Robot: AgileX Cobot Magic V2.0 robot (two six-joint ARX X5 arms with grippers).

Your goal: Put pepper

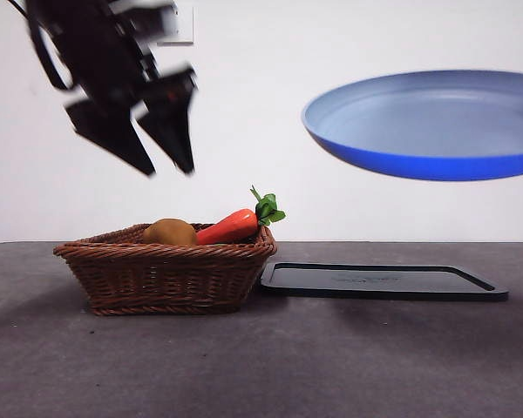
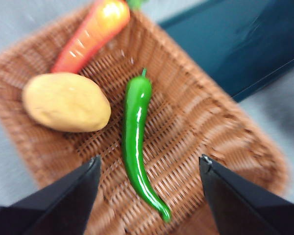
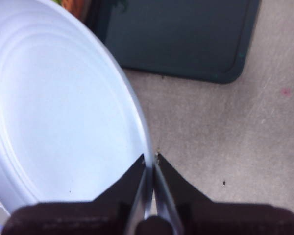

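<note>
The pepper, long and glossy green, lies on the floor of the wicker basket beside a potato and a carrot. My left gripper hangs open above the basket, its jaws to either side of the pepper without touching it. In the front view this gripper hovers well above the basket, and the pepper is hidden behind the basket wall. My right gripper is shut on the rim of a blue plate, held in the air at the upper right.
A dark flat tray lies on the grey table just right of the basket, under the raised plate. In the front view the potato and the carrot stick up over the basket rim.
</note>
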